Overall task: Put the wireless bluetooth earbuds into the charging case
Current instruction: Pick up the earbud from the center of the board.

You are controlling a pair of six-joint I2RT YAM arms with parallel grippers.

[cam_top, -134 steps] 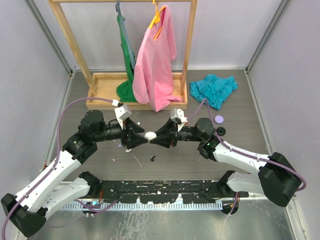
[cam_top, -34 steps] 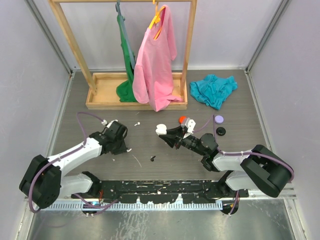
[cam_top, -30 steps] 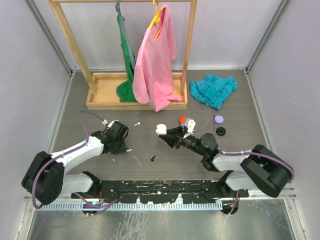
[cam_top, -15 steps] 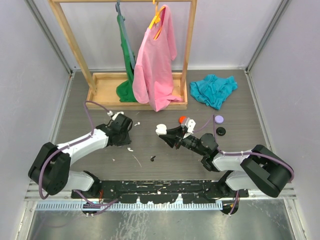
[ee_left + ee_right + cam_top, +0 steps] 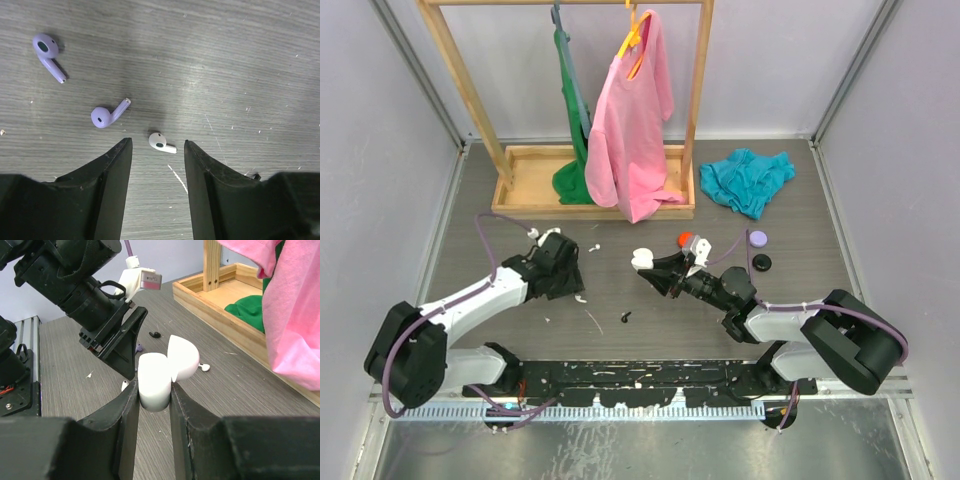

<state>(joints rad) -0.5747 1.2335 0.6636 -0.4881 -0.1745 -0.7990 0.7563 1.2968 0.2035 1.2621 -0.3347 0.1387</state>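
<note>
Left fingers: apart, nothing between them.
White earbud, one: on the bench, just ahead of the tips, in line with the gap.
Lilac earbuds, two: farther ahead, off to one side, outside the gap.
Charging case, one, white, lid open: clamped between right fingers.

Earbuds: two lilac earbuds, one black earbud at six o'clock of the surface's middle, and two white earbuds. That makes five.

Charging case: one, white.

Small round pieces toward three o'clock: three, one red, one lilac and one black.

Garments: three, green and pink at twelve o'clock, teal at one o'clock.

Wooden rack: one.

Arms: two.
</note>
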